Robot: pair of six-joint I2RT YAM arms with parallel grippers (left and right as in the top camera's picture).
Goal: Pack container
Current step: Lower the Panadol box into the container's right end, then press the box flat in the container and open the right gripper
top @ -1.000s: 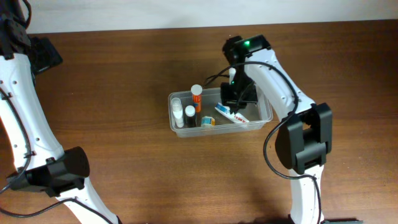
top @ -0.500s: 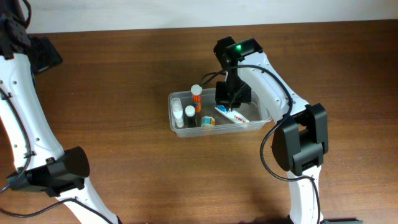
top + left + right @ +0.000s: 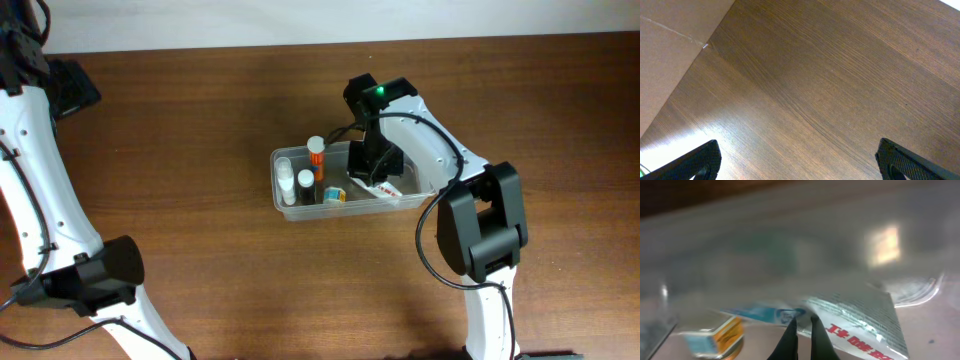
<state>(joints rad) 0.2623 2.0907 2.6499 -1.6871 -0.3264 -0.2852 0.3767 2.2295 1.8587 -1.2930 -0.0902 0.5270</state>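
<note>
The container (image 3: 279,159) is a clear rectangular tub at the table's middle. It holds an orange bottle with a white cap (image 3: 316,155), a white bottle (image 3: 286,178), a dark bottle (image 3: 306,186), a small orange-and-blue box (image 3: 334,195) and a white box with red print (image 3: 387,188) and a blue end. My right gripper (image 3: 366,172) reaches down inside the tub. In the right wrist view its thin fingers (image 3: 802,322) are shut, tips at the edge of the white box (image 3: 860,320), beside its blue end (image 3: 765,314). My left gripper (image 3: 797,150) hangs open over bare table.
The left arm (image 3: 40,180) runs along the table's left edge, far from the tub. The tub's blurred clear wall (image 3: 790,240) stands close in front of the right wrist camera. A pale surface (image 3: 665,45) borders the wood at the far left.
My right gripper has shifted left and dipped lower inside the tub, staying shut. The left arm has not moved.
</note>
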